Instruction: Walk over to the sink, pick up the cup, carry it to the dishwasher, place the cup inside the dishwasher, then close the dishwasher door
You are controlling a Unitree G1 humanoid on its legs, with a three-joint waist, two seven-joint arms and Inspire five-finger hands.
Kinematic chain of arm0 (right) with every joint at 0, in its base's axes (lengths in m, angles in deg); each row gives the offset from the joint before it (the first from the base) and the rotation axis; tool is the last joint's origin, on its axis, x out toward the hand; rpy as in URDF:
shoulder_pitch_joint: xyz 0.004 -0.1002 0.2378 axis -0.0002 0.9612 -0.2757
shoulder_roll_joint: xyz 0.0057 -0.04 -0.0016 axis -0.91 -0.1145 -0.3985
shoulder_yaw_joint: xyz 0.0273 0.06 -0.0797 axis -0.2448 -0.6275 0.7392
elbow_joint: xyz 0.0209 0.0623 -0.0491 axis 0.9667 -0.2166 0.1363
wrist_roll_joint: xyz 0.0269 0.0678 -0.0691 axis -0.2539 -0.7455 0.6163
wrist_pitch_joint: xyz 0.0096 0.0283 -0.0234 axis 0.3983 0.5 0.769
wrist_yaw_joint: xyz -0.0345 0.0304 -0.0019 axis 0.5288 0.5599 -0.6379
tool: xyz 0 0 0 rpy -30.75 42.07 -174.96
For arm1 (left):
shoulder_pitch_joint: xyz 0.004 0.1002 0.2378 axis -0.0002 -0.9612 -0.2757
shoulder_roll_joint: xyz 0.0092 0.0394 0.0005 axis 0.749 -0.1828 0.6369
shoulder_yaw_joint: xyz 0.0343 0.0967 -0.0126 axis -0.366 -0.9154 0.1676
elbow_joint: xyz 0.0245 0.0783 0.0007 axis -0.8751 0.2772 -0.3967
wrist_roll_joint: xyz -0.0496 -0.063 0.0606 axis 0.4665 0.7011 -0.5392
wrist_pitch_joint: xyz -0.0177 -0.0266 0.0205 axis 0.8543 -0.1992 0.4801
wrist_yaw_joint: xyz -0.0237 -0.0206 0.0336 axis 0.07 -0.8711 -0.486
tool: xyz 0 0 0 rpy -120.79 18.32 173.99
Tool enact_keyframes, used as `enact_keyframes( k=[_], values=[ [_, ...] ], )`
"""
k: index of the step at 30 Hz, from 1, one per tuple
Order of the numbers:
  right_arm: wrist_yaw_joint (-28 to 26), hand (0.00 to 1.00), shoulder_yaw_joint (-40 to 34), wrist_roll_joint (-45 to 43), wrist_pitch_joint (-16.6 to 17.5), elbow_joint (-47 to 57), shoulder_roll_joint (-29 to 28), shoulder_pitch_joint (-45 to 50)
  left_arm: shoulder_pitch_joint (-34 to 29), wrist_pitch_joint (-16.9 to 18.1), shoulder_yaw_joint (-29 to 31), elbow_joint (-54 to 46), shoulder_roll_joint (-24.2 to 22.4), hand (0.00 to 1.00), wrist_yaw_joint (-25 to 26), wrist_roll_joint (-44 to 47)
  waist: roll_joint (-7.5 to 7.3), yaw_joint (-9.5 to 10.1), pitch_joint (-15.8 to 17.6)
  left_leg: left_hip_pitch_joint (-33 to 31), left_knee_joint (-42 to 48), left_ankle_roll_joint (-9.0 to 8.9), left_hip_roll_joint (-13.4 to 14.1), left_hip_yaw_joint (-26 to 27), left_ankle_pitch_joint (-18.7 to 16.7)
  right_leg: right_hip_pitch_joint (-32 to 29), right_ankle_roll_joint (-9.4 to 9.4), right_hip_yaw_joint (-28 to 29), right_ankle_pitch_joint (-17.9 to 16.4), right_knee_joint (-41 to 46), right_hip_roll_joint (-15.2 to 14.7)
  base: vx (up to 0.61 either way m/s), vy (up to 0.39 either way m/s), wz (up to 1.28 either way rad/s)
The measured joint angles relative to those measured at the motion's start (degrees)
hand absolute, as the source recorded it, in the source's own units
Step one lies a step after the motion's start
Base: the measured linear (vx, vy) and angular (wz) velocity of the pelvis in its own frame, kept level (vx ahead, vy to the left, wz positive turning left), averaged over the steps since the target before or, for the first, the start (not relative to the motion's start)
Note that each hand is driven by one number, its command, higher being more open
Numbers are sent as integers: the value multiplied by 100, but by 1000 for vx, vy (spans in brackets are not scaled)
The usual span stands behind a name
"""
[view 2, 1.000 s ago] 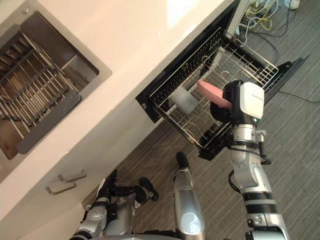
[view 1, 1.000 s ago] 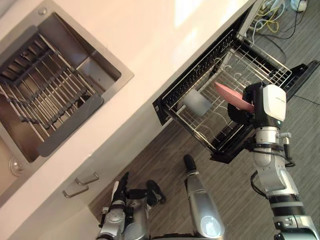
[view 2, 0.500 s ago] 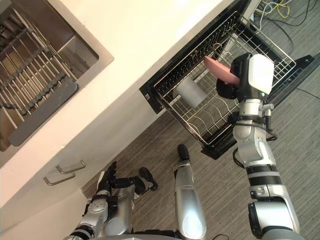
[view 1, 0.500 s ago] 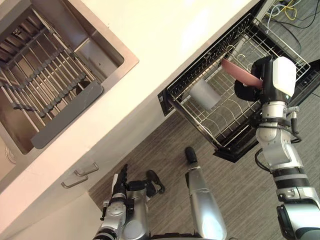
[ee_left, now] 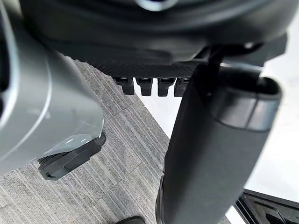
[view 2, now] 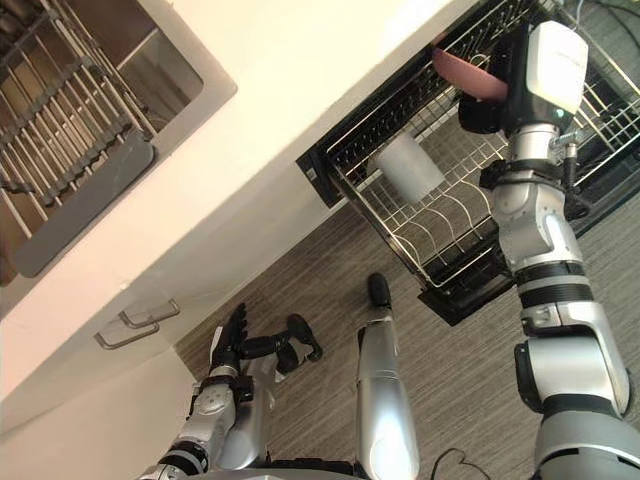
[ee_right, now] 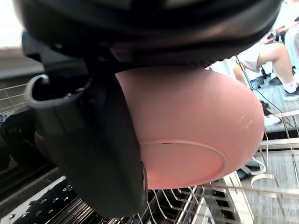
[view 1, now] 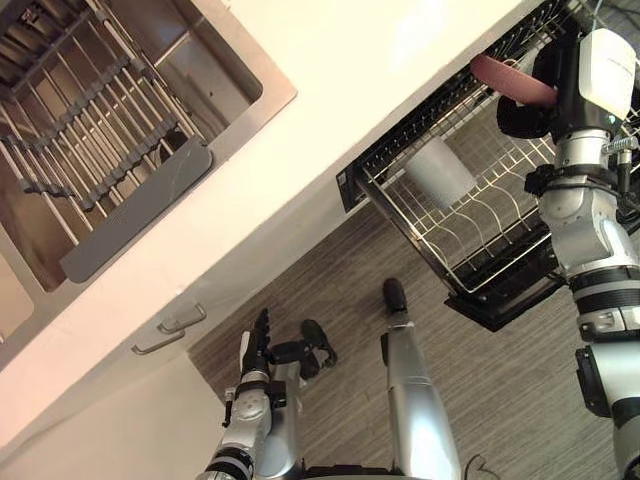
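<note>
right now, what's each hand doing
left hand: open, fingers straight, holding nothing.
right hand: shut on the pink bowl, above the dishwasher rack.

Kitchen: steel sink (view 1: 222, 62) set in pale counter (view 1: 330, 90), open dishwasher (view 1: 497, 303) with wire rack (view 1: 470, 225), cabinet handles (view 1: 170, 330) below.

A square steel sink (view 1: 283, 96) sat sunk in the pale flat desk (view 1: 350, 80) at the left, with a wire drying rack (view 1: 90, 130) inside it. To its right, below the desk's front edge, the dishwasher's pulled-out wire basket (view 1: 480, 225) stood over the grey plank floor (view 1: 500, 380). A translucent plastic cup (view 1: 438, 172) lay in the basket near the desk. The right hand (view 1: 522, 115) held a pink round bowl (view 1: 510, 80) above the basket. The left hand (view 1: 268, 352), fingers straight, hung low before two metal bar handles (view 1: 170, 332).
</note>
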Motion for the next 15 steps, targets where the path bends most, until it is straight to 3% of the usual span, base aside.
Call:
enact_keyframes(
  k=[15],
  values=[
    [244, 0, -320, -228, -30, -255, -227, 185, 127, -60, 103, 24, -76, 100, 66, 3, 4, 42, 2, -121, 31, 16, -87, -156, 62, -137, -20, -113, -125, 259, -97, 12, -33, 7]
  ],
)
